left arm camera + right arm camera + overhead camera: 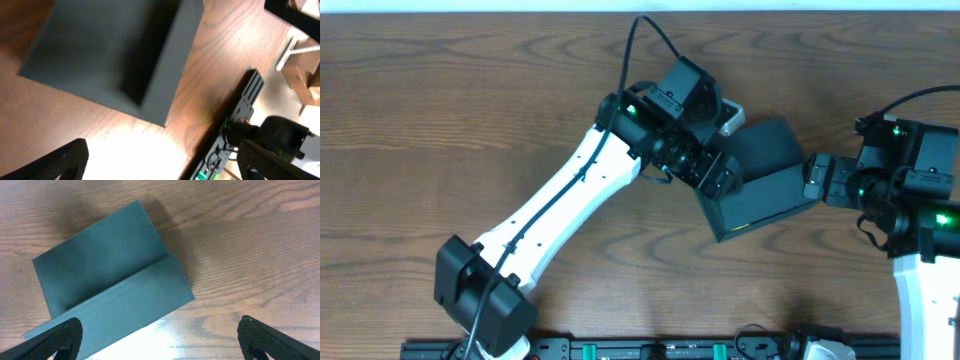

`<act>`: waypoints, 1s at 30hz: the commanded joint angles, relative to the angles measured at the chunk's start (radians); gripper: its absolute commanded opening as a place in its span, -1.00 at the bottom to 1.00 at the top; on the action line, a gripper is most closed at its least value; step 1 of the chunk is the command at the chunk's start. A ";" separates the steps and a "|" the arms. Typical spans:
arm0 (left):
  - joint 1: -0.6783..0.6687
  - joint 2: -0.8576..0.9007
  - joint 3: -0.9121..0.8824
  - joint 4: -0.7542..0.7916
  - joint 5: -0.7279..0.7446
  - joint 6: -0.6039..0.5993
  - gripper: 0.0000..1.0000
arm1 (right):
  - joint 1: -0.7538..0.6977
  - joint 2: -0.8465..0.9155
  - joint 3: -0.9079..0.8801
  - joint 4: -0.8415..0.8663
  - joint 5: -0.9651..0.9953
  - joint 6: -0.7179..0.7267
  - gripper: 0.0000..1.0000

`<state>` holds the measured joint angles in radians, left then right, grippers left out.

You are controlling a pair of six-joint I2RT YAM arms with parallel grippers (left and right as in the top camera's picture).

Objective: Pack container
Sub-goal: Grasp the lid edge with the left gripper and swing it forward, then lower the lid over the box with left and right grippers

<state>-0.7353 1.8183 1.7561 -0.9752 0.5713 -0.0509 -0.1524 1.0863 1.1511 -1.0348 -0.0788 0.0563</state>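
The dark teal container [765, 180] lies at an angle right of the table's middle. It shows two flat faces that meet at a crease [120, 287], and its inside is not visible. My left gripper [722, 188] hangs over the container's left edge, open. In the left wrist view its fingers [60, 160] stand wide apart with bare wood between them, and the container [110, 50] fills the upper left. My right gripper [809, 181] sits at the container's right edge, open. Its left finger [55, 340] overlaps the container's [110, 275] near corner, and nothing is gripped.
A black rail [650, 350] with green parts runs along the table's front edge, and the left wrist view shows it too [247, 95]. A small white piece [731, 118] shows behind the left wrist; I cannot tell what it is. Cardboard [300, 75] stands beyond the table.
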 commanded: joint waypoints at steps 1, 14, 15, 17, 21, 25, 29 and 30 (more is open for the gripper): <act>-0.007 -0.016 0.007 -0.043 -0.057 0.010 0.91 | -0.005 0.000 0.012 0.002 -0.027 -0.010 0.98; -0.024 0.089 -0.016 0.136 -0.365 -0.009 0.90 | -0.005 0.000 0.012 0.002 -0.054 -0.013 0.99; -0.025 0.109 -0.016 0.142 -0.365 -0.009 0.90 | -0.005 0.000 0.012 0.001 -0.055 -0.013 0.99; -0.026 0.153 -0.016 0.143 -0.366 -0.019 0.91 | -0.005 0.000 0.012 -0.001 -0.061 -0.013 0.99; -0.029 0.212 -0.016 0.147 -0.372 -0.046 0.90 | -0.005 0.000 0.012 -0.001 -0.061 -0.013 0.99; -0.040 0.230 -0.016 0.144 -0.368 -0.054 0.91 | -0.005 0.000 0.012 -0.001 -0.061 -0.013 0.98; -0.072 0.225 -0.016 0.142 -0.363 -0.054 0.90 | -0.005 0.000 0.012 -0.001 -0.060 -0.013 0.99; -0.084 0.225 -0.016 0.139 -0.356 -0.054 0.91 | -0.005 0.000 0.012 -0.001 -0.060 -0.013 0.99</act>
<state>-0.7883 2.0552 1.7401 -0.8299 0.2134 -0.0963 -0.1524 1.0863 1.1511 -1.0348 -0.1314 0.0563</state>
